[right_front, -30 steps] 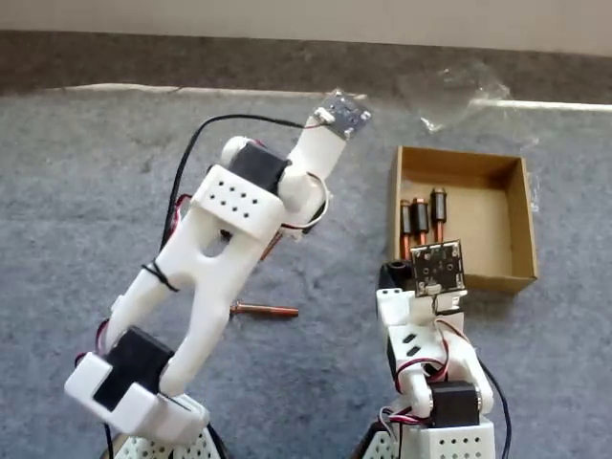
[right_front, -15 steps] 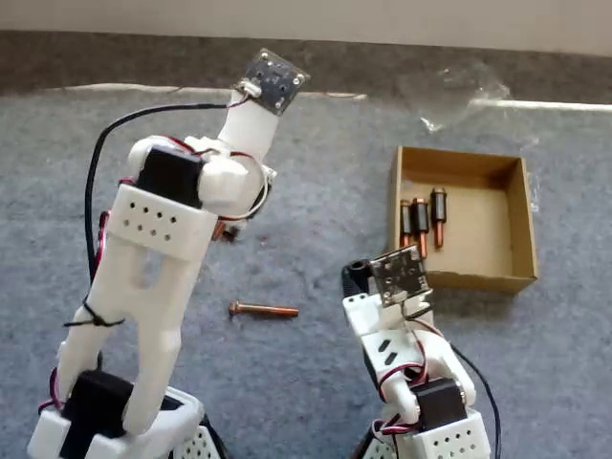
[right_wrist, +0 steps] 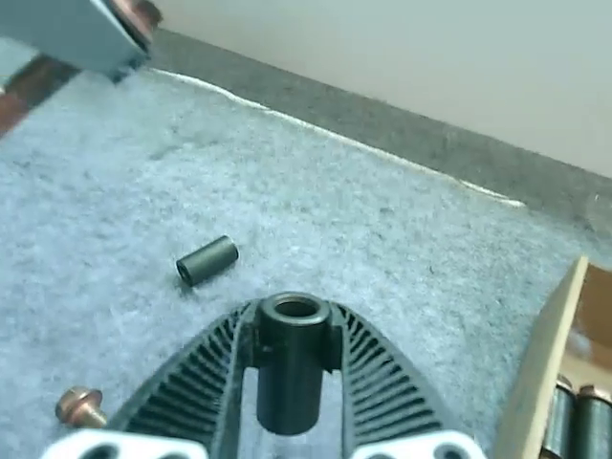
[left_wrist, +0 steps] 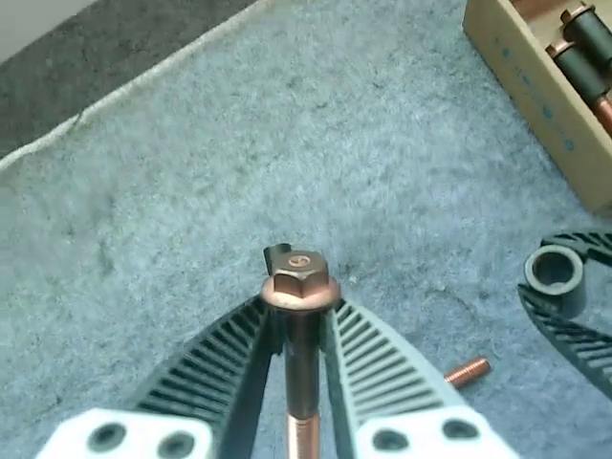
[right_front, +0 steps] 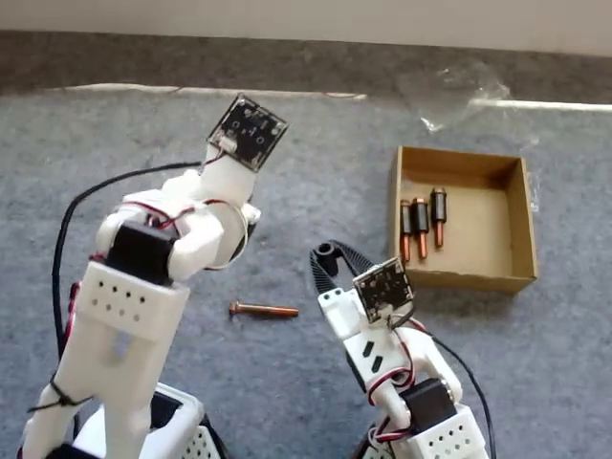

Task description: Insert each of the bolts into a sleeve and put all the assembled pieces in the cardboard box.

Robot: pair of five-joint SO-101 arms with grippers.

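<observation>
In the left wrist view we see the left gripper clamped on a copper bolt, its hex head standing past the fingertips. The right wrist view gives us the right gripper closed around a black sleeve, with a spare sleeve lying on the grey carpet beyond. From the high view we find a loose bolt near centre frame. The cardboard box sits at right, with three assembled pieces inside.

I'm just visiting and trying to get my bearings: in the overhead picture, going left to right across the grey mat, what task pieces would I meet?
Loose bolt → sleeve, held in the right gripper → cardboard box, with three assembled pieces inside.
</observation>
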